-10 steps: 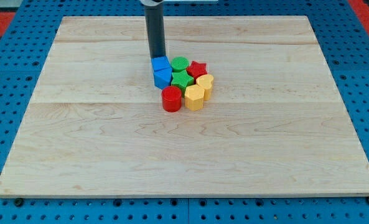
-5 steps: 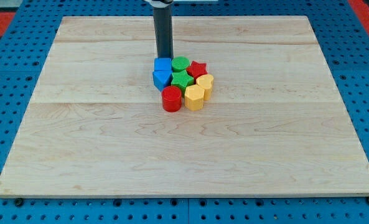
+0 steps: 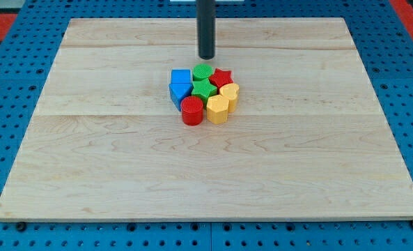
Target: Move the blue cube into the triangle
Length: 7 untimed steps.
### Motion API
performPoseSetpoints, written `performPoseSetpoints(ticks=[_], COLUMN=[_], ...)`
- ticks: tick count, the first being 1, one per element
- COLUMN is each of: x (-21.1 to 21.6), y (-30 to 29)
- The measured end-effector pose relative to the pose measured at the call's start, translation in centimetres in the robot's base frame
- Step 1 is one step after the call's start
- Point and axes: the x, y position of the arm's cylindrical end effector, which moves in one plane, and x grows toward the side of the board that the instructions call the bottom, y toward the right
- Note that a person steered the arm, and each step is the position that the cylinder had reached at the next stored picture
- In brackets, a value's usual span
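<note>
While the blue cube (image 3: 181,76) sits at the cluster's upper left, touching the blue triangle (image 3: 179,91) below it, our tip (image 3: 206,57) has moved away toward the view's top, clear of every block. We have no hand. We count two blue, two green, two red and two yellow blocks on the desk (image 3: 88,160).

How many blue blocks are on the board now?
2, both at the cluster's left edge: the blue cube toward the view's top, the blue triangle touching just below it. None seems hidden.
</note>
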Motion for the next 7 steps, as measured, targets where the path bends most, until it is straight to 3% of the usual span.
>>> performPoseSetpoints(ticks=[7], x=[2.7], y=[-1.8])
